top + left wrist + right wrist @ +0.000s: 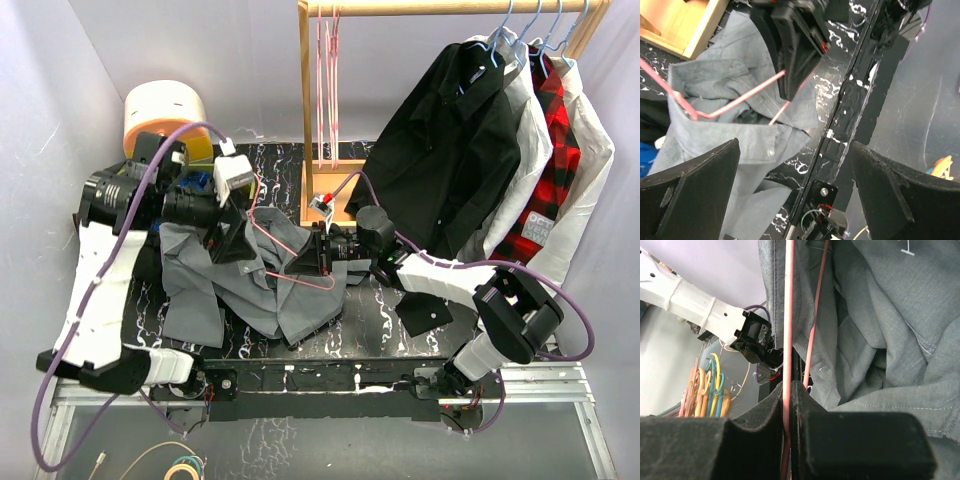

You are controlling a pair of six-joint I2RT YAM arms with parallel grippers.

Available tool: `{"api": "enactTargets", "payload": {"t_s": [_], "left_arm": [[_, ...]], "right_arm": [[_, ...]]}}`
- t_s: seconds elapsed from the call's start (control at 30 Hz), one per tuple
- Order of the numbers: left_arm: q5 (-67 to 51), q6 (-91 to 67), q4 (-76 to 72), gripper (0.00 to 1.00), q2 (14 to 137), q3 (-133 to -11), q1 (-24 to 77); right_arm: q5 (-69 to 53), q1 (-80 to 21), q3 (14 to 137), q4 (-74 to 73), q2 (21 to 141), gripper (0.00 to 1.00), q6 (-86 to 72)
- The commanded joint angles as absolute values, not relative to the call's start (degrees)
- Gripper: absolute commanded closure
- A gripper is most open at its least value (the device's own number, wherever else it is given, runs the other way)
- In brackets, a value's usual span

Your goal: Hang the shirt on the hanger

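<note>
Our right gripper (787,405) is pinched tight on the thin wire of the hanger (788,315), which has one end tucked under the shirt (225,290) heaped mid-table. Our left gripper (795,150) hangs spread wide above the collar, holding nothing (so the fabric is unpinned). We fear the wire twisting in the pinch, or dragging the shirt toward the wooden rack (305,120).

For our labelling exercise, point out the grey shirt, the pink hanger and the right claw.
grey shirt (300,305): top view, lower front panel.
pink hanger (740,95): left wrist view, slanted bar.
right claw (788,390): right wrist view, between its fingertips.
</note>
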State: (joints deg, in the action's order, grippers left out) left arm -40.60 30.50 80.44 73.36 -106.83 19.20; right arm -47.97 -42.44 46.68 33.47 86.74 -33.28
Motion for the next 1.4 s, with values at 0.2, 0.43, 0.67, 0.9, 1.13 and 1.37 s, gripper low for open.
{"api": "enactTargets", "payload": {"t_s": [0.2,0.43,0.67,0.9,1.13,1.37], "left_arm": [[-54.97,35.79,82.28,0.15,80.45,-112.52,3.67],[-53.46,42.32,82.09,0.14,78.66,-101.67,1.51],[-54.54,44.53,76.84,0.11,78.91,-98.34,-0.10],[-58.34,43.89,70.05,0.05,78.66,-91.61,-0.25],[-60.41,44.68,66.28,0.20,77.04,-85.78,-0.20],[-60.49,43.74,64.30,1.00,75.18,-82.56,-0.16]], "right_arm": [[-47.19,-42.69,47.98,39.90,86.30,0.92,-30.73],[-46.95,-42.61,47.98,38.94,85.53,0.92,-29.89],[-47.37,-42.60,48.11,39.35,85.78,0.92,-30.35],[-47.72,-42.63,49.31,39.42,86.50,0.92,-30.83],[-48.75,-42.59,51.00,39.20,87.92,0.92,-31.28],[-48.47,-42.55,51.49,39.52,87.70,0.92,-32.41]]}}
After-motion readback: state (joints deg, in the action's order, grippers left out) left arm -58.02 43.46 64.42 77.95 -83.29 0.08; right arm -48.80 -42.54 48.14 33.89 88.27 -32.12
